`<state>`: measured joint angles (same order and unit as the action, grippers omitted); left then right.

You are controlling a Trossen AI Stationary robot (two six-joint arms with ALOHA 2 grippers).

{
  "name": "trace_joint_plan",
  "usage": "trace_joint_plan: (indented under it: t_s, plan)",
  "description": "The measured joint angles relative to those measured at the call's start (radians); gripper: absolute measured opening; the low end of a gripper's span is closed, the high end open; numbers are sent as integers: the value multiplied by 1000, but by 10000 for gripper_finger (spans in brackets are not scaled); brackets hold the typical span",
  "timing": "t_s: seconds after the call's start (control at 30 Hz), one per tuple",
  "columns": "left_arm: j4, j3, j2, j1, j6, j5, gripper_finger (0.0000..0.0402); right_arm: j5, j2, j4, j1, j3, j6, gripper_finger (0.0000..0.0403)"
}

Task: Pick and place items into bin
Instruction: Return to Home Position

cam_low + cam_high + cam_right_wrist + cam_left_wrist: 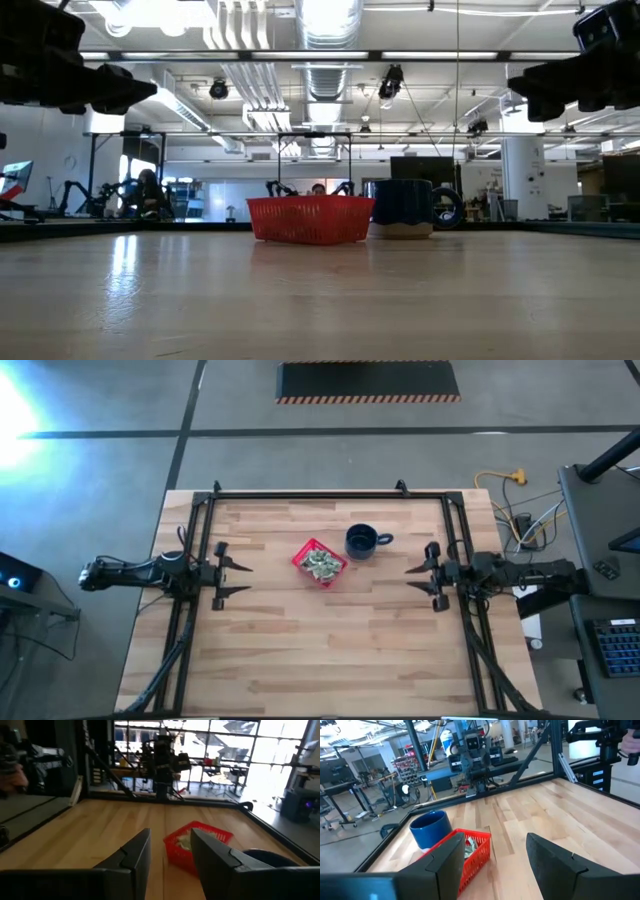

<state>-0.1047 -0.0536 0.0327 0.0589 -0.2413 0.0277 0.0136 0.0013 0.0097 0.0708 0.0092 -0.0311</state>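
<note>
items (pixel 322 565) lie heaped inside the bin (pixel 300 555), the small red basket near the middle of the table (pixel 330 650); in the high view no piece shows on the wood outside it, so the sorting looks finished and only the retreat to home is left.

well to the left of the bin, the left gripper (pixel 245 579) hangs over the table's edge, pointing toward the bin, its fingers about half open with nothing between them. the left wrist view confirms the empty gap, with the bin seen beyond it.

just beside the bin, on its far right, stands the dark blue mug (pixel 360 541), close to the basket though i cannot tell whether they touch.

well to the right of the bin, the right gripper (pixel 412 581) mirrors the other arm: claw parted, empty, facing the bin. the low view shows both held high above the wood.

to finish well, i judge each arm should draw straight away from the bin at its present height, with no sweep toward the bin or mug, ending level and matched to its partner.
</note>
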Motion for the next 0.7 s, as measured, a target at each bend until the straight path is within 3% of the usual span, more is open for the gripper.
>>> trace_joint_plan:
  t_s: [0.7]
  plan:
    - [65, 9, 78, 0, 25, 4, 196, 32, 80, 3, 1, 0, -23, 130]
